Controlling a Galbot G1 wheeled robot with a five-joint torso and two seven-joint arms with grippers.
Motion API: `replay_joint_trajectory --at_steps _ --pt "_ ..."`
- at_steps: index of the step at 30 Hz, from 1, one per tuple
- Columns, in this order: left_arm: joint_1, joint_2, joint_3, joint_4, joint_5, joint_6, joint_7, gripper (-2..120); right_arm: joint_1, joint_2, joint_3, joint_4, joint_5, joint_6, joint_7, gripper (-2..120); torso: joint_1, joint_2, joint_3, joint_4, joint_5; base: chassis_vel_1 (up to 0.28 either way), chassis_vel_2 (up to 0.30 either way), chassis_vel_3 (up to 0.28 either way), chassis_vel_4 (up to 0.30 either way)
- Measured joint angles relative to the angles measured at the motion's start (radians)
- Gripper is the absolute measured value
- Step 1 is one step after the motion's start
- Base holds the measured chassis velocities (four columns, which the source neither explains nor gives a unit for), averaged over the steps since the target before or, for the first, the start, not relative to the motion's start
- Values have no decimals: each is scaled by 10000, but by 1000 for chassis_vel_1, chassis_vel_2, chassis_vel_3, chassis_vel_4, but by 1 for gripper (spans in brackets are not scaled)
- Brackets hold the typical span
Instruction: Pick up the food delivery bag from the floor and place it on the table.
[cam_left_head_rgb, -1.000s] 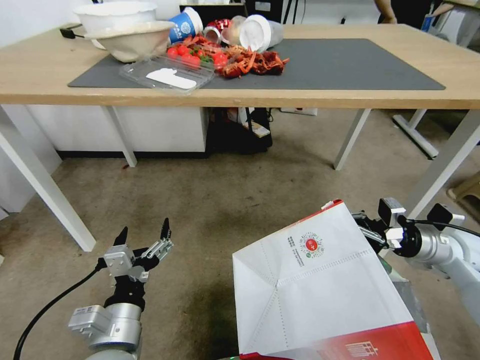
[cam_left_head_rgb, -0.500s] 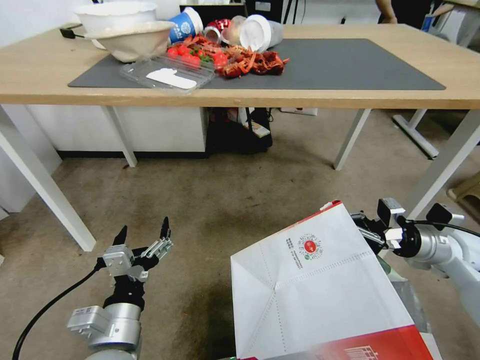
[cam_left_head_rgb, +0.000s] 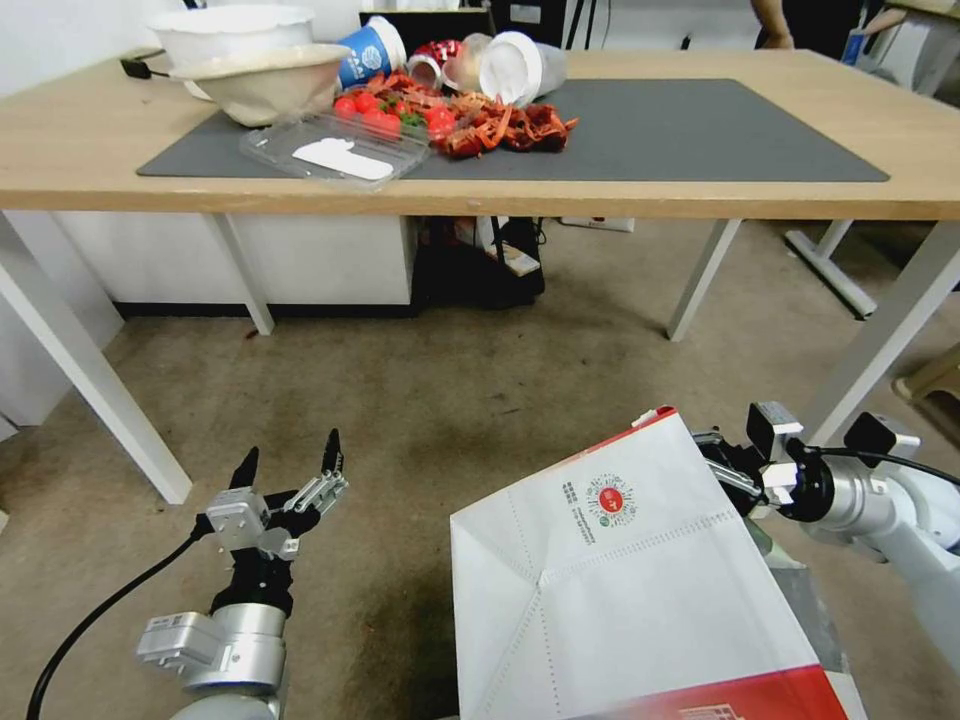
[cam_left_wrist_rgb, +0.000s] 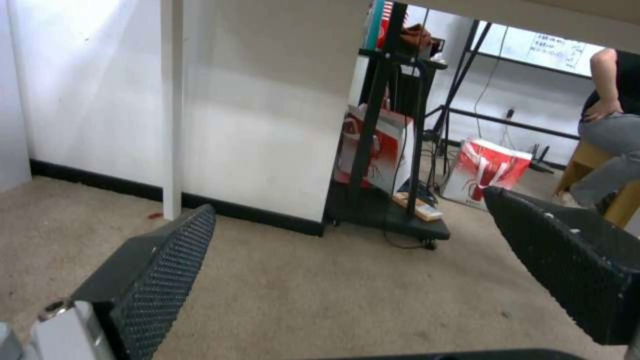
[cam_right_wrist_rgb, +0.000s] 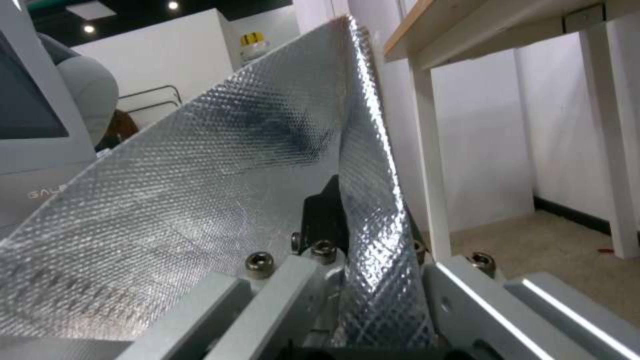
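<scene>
The food delivery bag (cam_left_head_rgb: 620, 590) hangs tilted at the lower right of the head view, off the floor (cam_left_head_rgb: 450, 400), with a creased white face and its round red logo turned up. My right gripper (cam_left_head_rgb: 725, 470) is shut on the bag's upper edge. In the right wrist view the silver foil lining (cam_right_wrist_rgb: 200, 175) runs between the fingers (cam_right_wrist_rgb: 323, 215). My left gripper (cam_left_head_rgb: 290, 465) stands open above the carpet at the lower left, nothing between its fingers (cam_left_wrist_rgb: 160, 265). The table (cam_left_head_rgb: 100, 150) with its dark grey mat (cam_left_head_rgb: 680, 130) stands ahead.
Bowls (cam_left_head_rgb: 270, 80), cups (cam_left_head_rgb: 520, 65), red food scraps (cam_left_head_rgb: 480, 120) and a clear plastic tray (cam_left_head_rgb: 335, 150) crowd the mat's left part. White table legs (cam_left_head_rgb: 90, 370) (cam_left_head_rgb: 880, 340) flank the floor ahead. A black rack (cam_left_head_rgb: 480, 260) stands under the table.
The right gripper and the bag have shifted slightly to the left. The left arm has stayed where it was, still open.
</scene>
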Motion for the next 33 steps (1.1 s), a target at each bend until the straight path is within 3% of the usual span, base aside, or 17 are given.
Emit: replay_joint_trajectory --at_steps 8,20,33 --pt "-24 2 -5 46 -51 -11 2 100 -42 94 -31 78 -13 -9 50 0 -2 88 90 0 0 0 0 0 0" --pt "-7 28 -2 36 37 54 -31 100 -83 176 0 94 -86 -24 31 0 25 813 786 0 0 0 0 0 0" --pt "38 -5 5 -44 150 67 -114 100 -37 163 1 76 -131 -16 31 0 165 1516 1351 1 0 0 0 0 0"
